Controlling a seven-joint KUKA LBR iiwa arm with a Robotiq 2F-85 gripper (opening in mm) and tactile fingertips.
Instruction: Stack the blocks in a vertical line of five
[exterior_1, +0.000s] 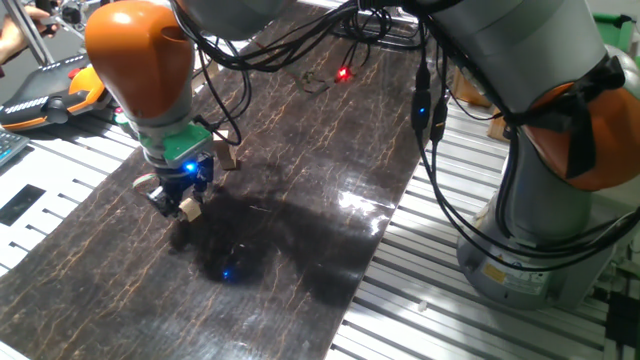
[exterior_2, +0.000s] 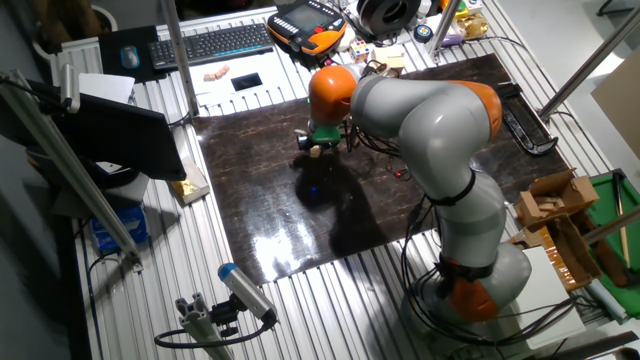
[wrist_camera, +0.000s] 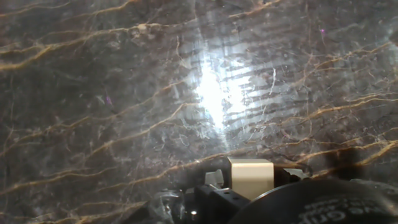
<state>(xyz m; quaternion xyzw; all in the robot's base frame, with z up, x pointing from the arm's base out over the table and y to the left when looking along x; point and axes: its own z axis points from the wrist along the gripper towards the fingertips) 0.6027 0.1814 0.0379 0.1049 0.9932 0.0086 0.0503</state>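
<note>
My gripper (exterior_1: 183, 200) hangs low over the dark marbled mat (exterior_1: 300, 200), near the mat's far left edge in one fixed view, and its fingers are clamped on a single small tan block (exterior_1: 187, 208). That view shows the block pinched at the fingertips, just above the mat and apart from it, with a blue glint on the mat below and to the right. Just behind my hand a second tan block (exterior_1: 231, 158) peeks out on the mat (partly hidden by the black cables, so I cannot tell whether more sit there with it).

The hand view gives what the fixed ones do not: the block (wrist_camera: 250, 177) close up, pale and square-faced, seated at the bottom of the picture between my fingertips, with only bare veined mat and a bright glare ahead of it.

The other fixed view is from farther off. There my gripper (exterior_2: 318, 148) is near one edge of the mat (exterior_2: 280, 220), the block (exterior_2: 315, 152) a mere speck, and a wooden crate (exterior_2: 555, 205) stands off the mat to the right, with pale wooden pieces in it.
</note>
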